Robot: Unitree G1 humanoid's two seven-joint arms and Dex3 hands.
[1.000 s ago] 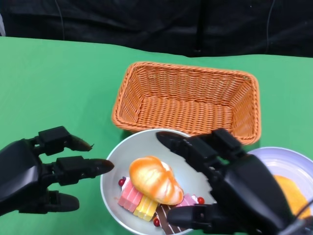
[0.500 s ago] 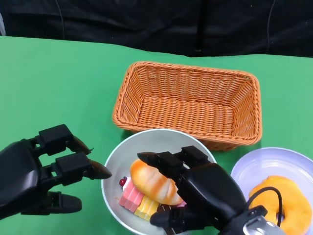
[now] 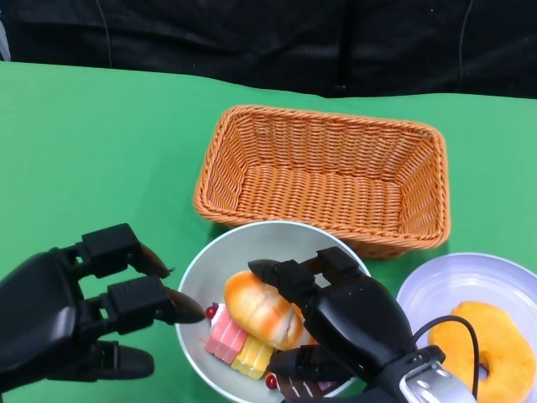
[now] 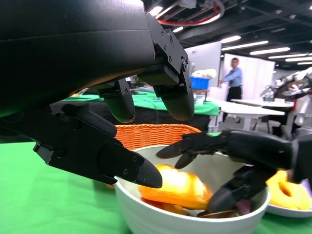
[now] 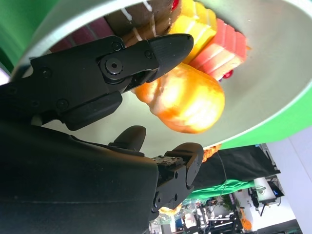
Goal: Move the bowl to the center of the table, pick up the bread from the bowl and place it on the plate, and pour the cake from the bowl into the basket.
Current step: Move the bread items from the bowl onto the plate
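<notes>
Bread-picking step: right hand (image 3: pixel 352 323), fingers apart, straddles the bread (image 3: pixel 262 308) lying in the bowl (image 3: pixel 277 236); left hand (image 3: pixel 63 315) waits open beside the bowl; closing and lifting presumably follow.

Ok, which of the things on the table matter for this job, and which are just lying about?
Job:
- bowl, grey, near table edge
- bread in the bowl
- cake pieces under the bread
- basket behind the bowl
- plate to the right
- right robot hand around the bread
- left robot hand by the bowl's rim

Lying about:
- doughnut already on the plate
</notes>
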